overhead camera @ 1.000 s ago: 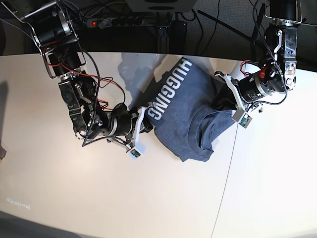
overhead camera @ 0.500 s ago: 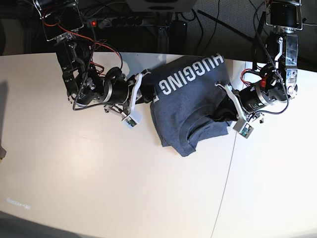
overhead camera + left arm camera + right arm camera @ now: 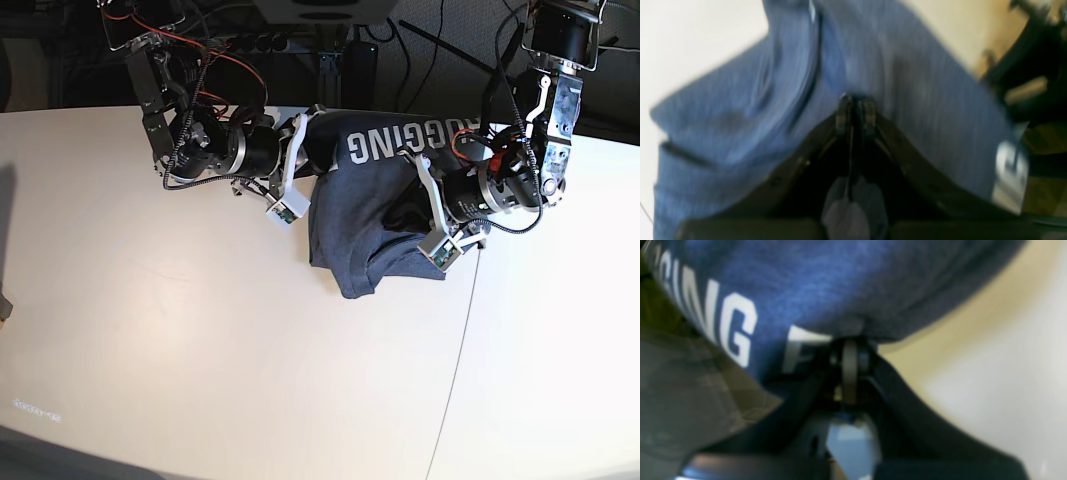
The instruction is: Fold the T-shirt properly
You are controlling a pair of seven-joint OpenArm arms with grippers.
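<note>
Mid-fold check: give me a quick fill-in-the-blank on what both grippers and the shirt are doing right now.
1. The left gripper is shut on the ____.
2. The right gripper pinches the T-shirt next to its ____ block lettering.
3. Both arms hold the shirt over a pale ____.
4. In the base view, the lettering sits along the shirt's ____ edge.

Missing words: T-shirt; white; table; top
</note>
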